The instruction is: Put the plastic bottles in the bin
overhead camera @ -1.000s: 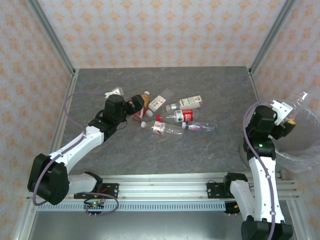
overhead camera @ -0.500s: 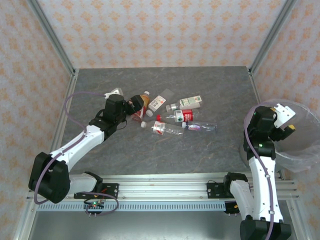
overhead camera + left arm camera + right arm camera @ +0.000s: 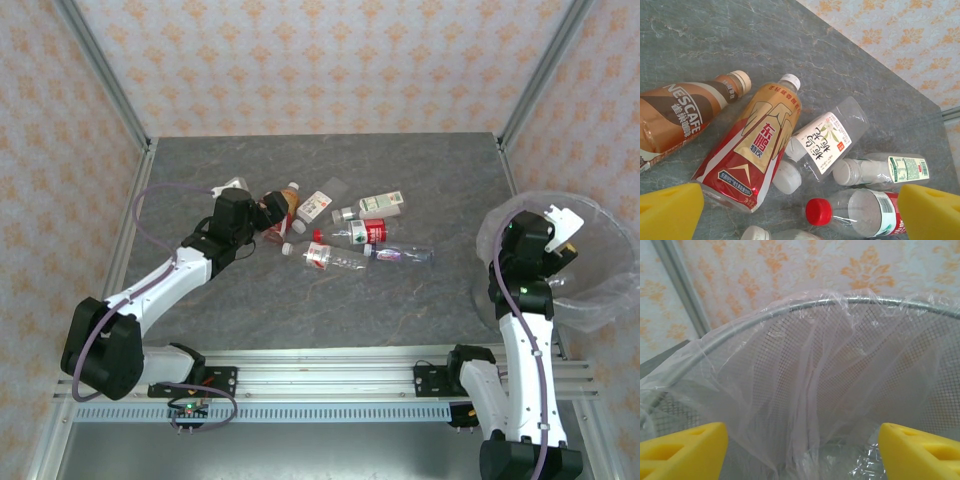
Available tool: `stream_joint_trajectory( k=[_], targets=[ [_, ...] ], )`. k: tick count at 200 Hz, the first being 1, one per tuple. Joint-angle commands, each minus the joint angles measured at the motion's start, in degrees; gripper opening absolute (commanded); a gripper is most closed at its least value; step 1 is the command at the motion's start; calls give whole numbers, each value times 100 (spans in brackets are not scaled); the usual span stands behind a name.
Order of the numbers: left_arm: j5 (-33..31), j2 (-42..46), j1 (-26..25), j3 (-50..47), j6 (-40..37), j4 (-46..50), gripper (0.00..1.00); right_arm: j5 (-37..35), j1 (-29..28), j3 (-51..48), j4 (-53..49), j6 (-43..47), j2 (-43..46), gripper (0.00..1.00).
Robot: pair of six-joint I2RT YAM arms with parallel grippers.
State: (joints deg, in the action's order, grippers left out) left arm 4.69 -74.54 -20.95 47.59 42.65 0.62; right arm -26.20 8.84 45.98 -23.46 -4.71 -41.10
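Grey marbled tabletop (image 3: 330, 310) seen from above, with orange-patterned walls around it. The white left arm (image 3: 170, 275) and right arm (image 3: 525, 340) reach in from the near edge.

The plastic bottles (image 3: 345, 232) lie on their sides in a loose cluster near the middle of the table, several close against one another. The left gripper (image 3: 268, 211) sits at the left end of the cluster, its fingers spread wide with nothing pinched between them.

From the left wrist camera, two yellow fingertips (image 3: 669, 212) fill the bottom corners, and the bottles lie on the table beyond them. A brown coffee bottle (image 3: 675, 117) is at the left, with a red and gold bottle (image 3: 752, 147) just beside it. A clear bottle with a white label (image 3: 827, 140) lies next to the red one. To the right is a clear bottle with a green and white label (image 3: 890, 170). A red-capped bottle (image 3: 860, 210) is nearest the right fingertip. A white cap (image 3: 755, 233) peeks in at the bottom edge.

The bin (image 3: 605, 295) stands at the far right, beside the table's right edge and well apart from the bottles. It is a round wire-mesh basket lined with a crinkled clear plastic bag (image 3: 805, 390). The right gripper (image 3: 566, 250) is poised over the bin's opening. From the right wrist camera, its yellow pads (image 3: 684, 450) stand far apart with nothing between them. Beyond them are the mesh wall and metal rim under the bag.
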Motion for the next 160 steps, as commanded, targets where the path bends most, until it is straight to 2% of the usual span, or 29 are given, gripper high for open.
stream_joint_trajectory(
  k=[1,55,80,129,160],
  targets=[
    [-81,-34,56,205,85,186,100,571,8,203,-62,-142,-43,79],
    [-315,-27,91,260,100,466,100,801,7,372,-99,-73,5,79],
    [-780,-19,132,332,268,919,100,504,9,456,-158,-38,22,81],
    [-967,13,347,316,409,1165,100,195,8,691,-184,56,134,85],
    [-921,-19,517,325,541,1270,100,539,10,843,-193,103,155,87]
  ],
)
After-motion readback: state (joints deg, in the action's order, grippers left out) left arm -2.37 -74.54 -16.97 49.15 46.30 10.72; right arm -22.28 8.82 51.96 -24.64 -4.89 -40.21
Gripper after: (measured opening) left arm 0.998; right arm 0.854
